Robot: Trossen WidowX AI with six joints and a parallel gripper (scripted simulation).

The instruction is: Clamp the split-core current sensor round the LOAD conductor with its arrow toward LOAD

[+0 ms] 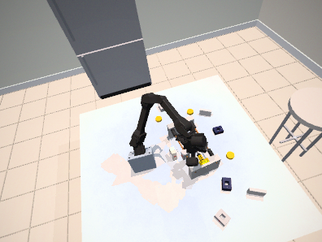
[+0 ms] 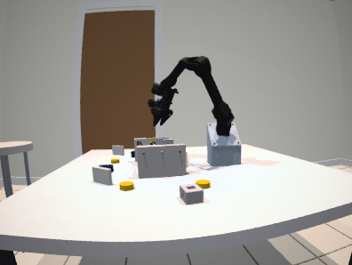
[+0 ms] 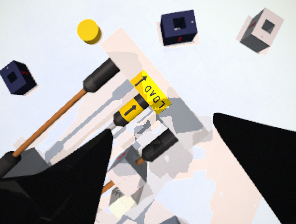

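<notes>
My gripper [image 1: 201, 157] [image 2: 159, 124] [image 3: 162, 125] is open and empty, above the rack's labelled end plate [image 1: 204, 168] [image 3: 187, 114]. The yellow LOAD marker [image 3: 154, 94] lies on that plate, its arrow toward the upper edge of the wrist view. Beside it is the middle conductor's dark end with a yellow arrow band [image 3: 131, 109]. A small off-white piece [image 1: 173, 153] [image 3: 121, 204] stands beside the rack, seemingly the open sensor; its jaws and arrow are not readable. A grey block with a red mark [image 3: 131, 169] is by the copper conductor nearest it; whether it is round it I cannot tell.
The rack's other end plate [image 2: 162, 165] stands upright. Dark blue square blocks [image 1: 226, 183] [image 3: 179, 26], yellow discs [image 1: 230, 155] [image 3: 89, 31], a white block with a square hole [image 1: 222, 217] [image 2: 191, 194] and thin grey plates [image 1: 256, 192] [image 2: 102, 175] lie around it.
</notes>
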